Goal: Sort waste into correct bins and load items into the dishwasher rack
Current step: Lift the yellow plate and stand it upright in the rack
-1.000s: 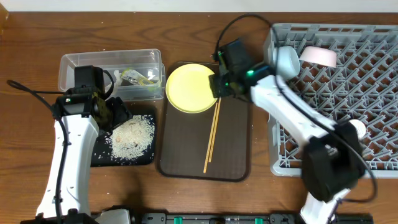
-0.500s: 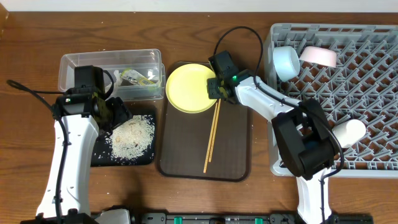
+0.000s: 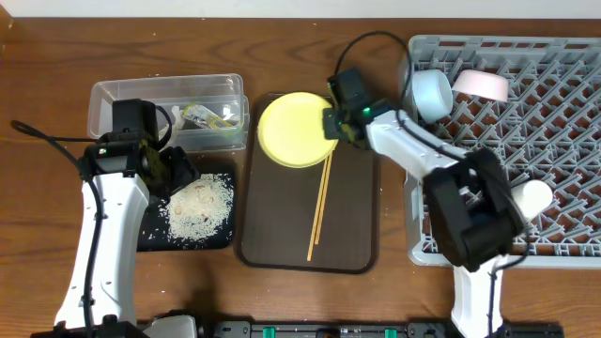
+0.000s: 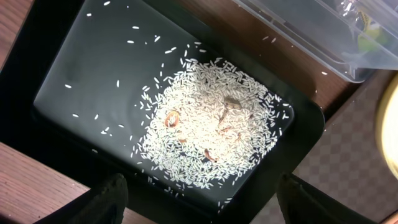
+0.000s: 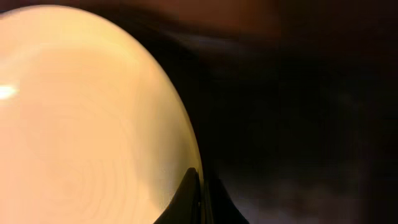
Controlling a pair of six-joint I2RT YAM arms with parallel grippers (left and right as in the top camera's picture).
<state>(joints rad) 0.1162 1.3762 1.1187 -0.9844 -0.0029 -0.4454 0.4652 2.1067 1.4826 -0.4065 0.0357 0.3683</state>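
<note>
My right gripper (image 3: 335, 125) (image 5: 200, 186) is shut on the right rim of the round yellow plate (image 3: 294, 130) (image 5: 81, 124), at the far end of the dark brown serving tray (image 3: 282, 239). Thin wooden chopsticks (image 3: 321, 202) lie on that tray below the plate. My left gripper (image 3: 174, 174) (image 4: 202, 205) hangs open over the black tray (image 3: 150, 235) (image 4: 74, 81), which holds a heap of white rice (image 3: 199, 207) (image 4: 211, 124). The clear tub (image 3: 122, 99) (image 4: 311, 31) behind it holds a green-and-yellow wrapper (image 3: 207, 117). The grey rack (image 3: 545, 141) fills the right side.
In the rack's far left corner lie a light blue bowl (image 3: 432, 92) and a pale bowl (image 3: 481, 84). A small pale cup (image 3: 528, 197) lies on the pegs behind my right arm. The brown wooden table (image 3: 56, 56) surrounds everything.
My right gripper has shut on the plate's rim, and the plate has shifted slightly right. The left arm has not moved.
</note>
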